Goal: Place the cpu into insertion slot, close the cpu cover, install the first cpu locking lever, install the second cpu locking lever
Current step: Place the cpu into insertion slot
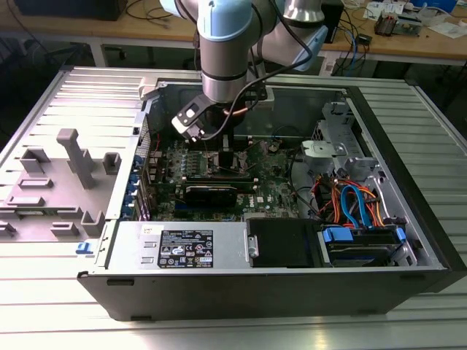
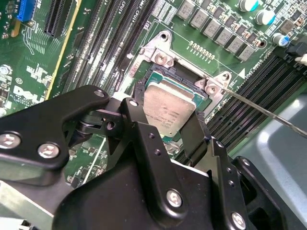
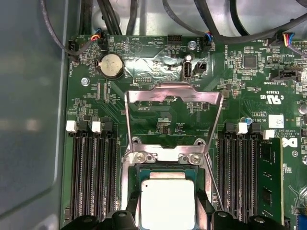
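Worktop (image 1: 44, 292): ribbed grey metal, with wooden benches and cables behind. On it we log an open case (image 1: 219, 295) on its side, green board (image 3: 240, 81) inside. Cpu (image 2: 169, 109): square, no long axis, lying flat with its dull silver top up, edges parallel to the slot (image 2: 165, 75) directly beneath. Pincer (image 2: 168, 117) pinches two opposite cpu edges. Cover (image 3: 172, 92): open, laid back from the slot.
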Motion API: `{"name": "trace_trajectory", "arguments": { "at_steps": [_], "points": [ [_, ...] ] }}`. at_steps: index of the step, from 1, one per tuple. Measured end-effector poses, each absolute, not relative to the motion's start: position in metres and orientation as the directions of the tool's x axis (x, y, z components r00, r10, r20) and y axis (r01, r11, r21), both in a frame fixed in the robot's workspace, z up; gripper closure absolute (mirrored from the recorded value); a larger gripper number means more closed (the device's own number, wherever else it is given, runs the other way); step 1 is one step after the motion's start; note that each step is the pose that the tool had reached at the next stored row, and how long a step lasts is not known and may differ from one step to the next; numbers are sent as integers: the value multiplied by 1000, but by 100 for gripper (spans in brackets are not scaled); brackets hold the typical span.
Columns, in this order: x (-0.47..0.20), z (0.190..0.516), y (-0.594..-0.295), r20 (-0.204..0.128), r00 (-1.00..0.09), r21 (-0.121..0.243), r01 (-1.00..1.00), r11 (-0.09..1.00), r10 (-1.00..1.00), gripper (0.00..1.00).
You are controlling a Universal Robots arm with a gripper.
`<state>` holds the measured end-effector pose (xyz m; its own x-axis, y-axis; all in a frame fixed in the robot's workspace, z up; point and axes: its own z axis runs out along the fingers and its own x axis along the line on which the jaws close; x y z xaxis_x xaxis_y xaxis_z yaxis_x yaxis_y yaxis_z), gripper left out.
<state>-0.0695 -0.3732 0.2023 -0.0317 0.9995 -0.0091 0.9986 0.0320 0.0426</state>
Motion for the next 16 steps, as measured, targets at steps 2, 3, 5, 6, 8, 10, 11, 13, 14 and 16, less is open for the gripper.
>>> {"name": "trace_trajectory", "arguments": {
  "at_steps": [2, 3, 5, 6, 8, 10, 11, 13, 14, 16],
  "points": [
    [-70, 202, -373, -9, -32, 42, 999, 32, 999, 45],
    [-70, 202, -374, -9, -32, 43, 999, 32, 999, 45],
    [-70, 202, -374, -9, -30, 42, 999, 31, 1000, 45],
    [-70, 202, -374, -9, -28, 42, 999, 28, 1000, 45],
    [-70, 201, -374, -9, -19, 42, 999, 19, 1000, 45],
    [-70, 201, -374, -9, -16, 42, 999, 17, 1000, 45],
    [-70, 201, -374, -9, -16, 42, 999, 16, 1000, 45],
    [-70, 201, -374, -9, -14, 42, 999, 15, 1000, 45],
    [-70, 201, -374, -9, -14, 42, 999, 14, 1000, 45],
    [-69, 200, -374, -9, -13, 42, 999, 14, 1000, 45]
  ]
}}
